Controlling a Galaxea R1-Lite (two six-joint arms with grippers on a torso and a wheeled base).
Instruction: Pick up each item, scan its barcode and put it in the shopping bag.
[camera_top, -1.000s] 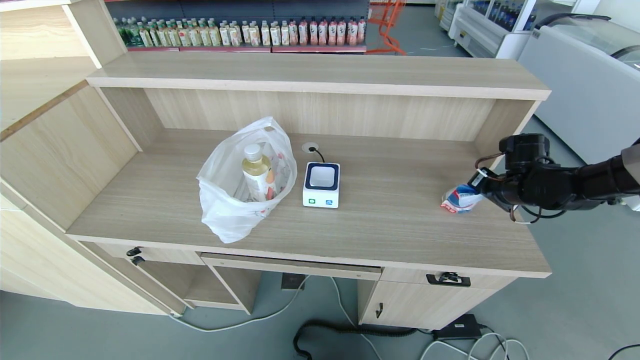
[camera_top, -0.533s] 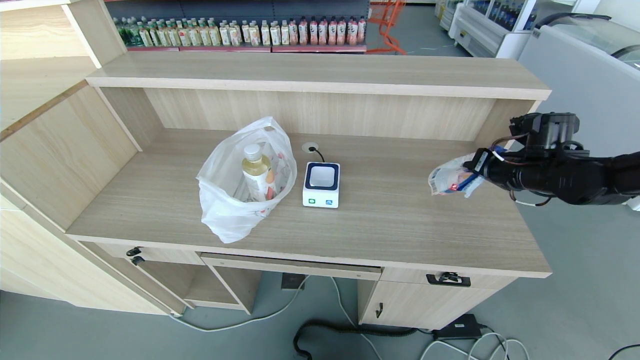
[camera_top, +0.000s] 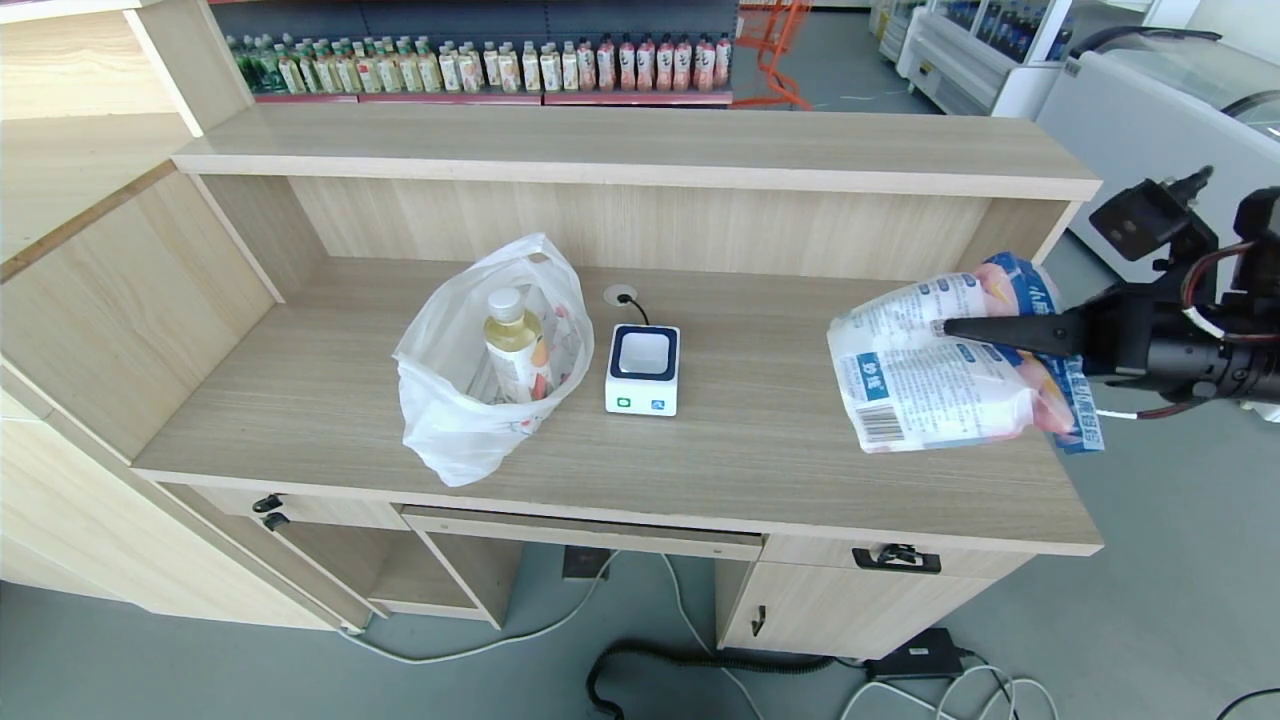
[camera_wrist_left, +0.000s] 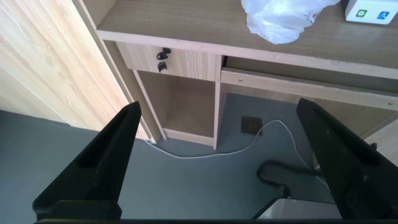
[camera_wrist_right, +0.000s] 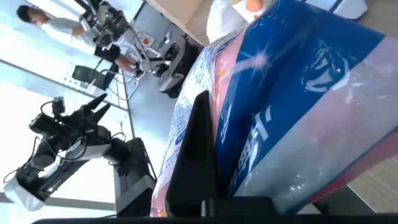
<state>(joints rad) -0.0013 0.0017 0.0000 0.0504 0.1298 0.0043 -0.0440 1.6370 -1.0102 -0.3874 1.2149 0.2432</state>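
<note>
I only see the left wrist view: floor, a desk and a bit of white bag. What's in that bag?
Observer: A bottle stands upright in the bag.
Operator: And the white box at the corner of my picture?
Observer: A scanner, on the counter just right of the bag, window facing up.
Operator: Is the other arm busy?
Observer: Yes, the right tool grips a packet at the counter's right end, barcode toward the head camera.
</note>
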